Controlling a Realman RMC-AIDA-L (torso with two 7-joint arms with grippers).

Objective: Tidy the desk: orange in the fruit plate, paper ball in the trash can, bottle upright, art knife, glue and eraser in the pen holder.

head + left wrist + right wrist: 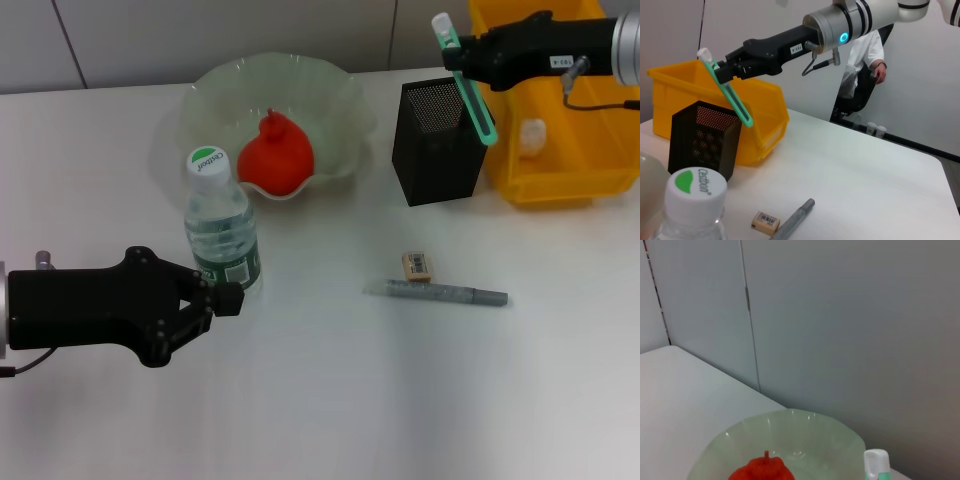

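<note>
Right hand [468, 52]: upper right, gripping the green glue [472, 88] tilted over the pen holder [437, 140].
Left hand [232, 298]: lower left, fingers closed beside the upright bottle [220, 226].

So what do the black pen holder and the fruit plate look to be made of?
The square black pen holder looks like perforated metal mesh, matte: small holes dot its walls. The wavy pale-green fruit plate seems frosted glass or plastic, since it is translucent; which one I cannot tell.

White tabletop [330, 400], pale grey panelled wall [840, 315] with vertical seams behind, soft even light
</note>
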